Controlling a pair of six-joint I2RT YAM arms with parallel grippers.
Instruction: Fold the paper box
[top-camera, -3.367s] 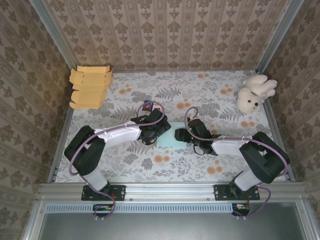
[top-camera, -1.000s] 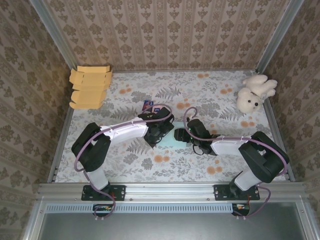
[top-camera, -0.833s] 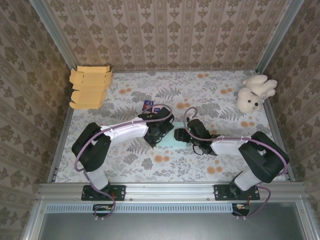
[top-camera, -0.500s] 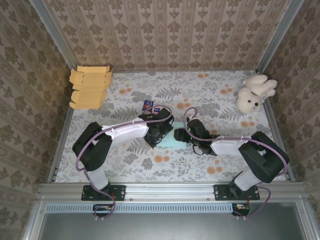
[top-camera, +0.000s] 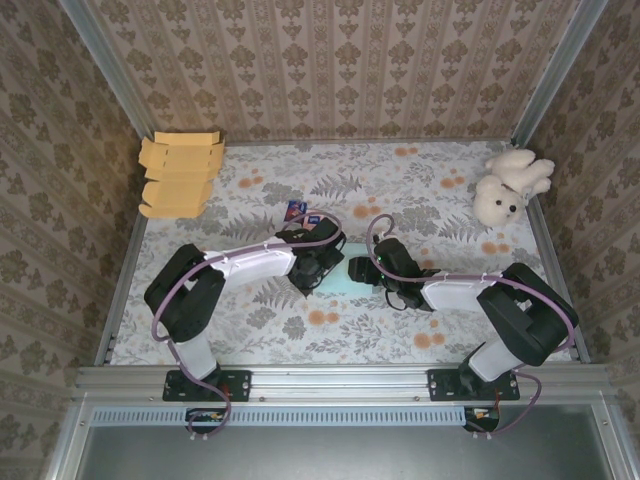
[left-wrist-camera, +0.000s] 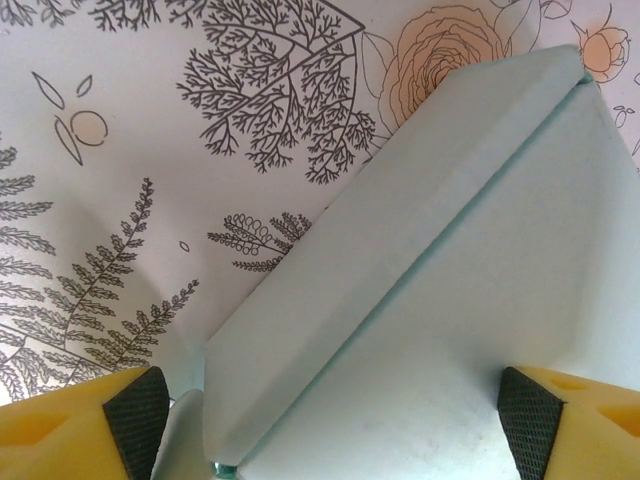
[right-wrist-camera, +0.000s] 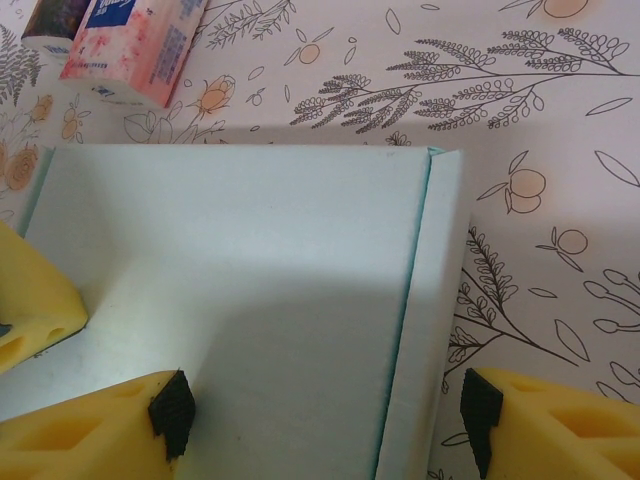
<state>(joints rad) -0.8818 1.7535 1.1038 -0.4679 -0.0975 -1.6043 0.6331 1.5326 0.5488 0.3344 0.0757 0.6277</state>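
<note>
The paper box (top-camera: 345, 274) is a pale mint sheet lying flat on the flowered tablecloth between my two grippers. In the left wrist view the box (left-wrist-camera: 470, 300) has a narrow flap (left-wrist-camera: 370, 250) folded along its left edge. My left gripper (left-wrist-camera: 333, 415) is open and straddles that corner, one pad (left-wrist-camera: 135, 410) off the box and the other (left-wrist-camera: 530, 410) over the panel. My right gripper (right-wrist-camera: 326, 412) is open too. It spans the box (right-wrist-camera: 250, 270) and its right-hand flap (right-wrist-camera: 435, 300), with the outer pad (right-wrist-camera: 480, 415) over the cloth. From above, the left gripper (top-camera: 325, 262) and right gripper (top-camera: 372, 270) face each other.
A stack of tan cardboard flats (top-camera: 180, 175) lies at the back left and a white plush bear (top-camera: 510, 185) at the back right. Small printed packets (top-camera: 297, 210) lie just behind the box; they are the packets (right-wrist-camera: 135, 45) in the right wrist view. Patterned walls enclose the table.
Since the earliest frame my left gripper has moved only a little, over the box's left corner. Over the last second it has barely shifted. The right arm has stayed still.
</note>
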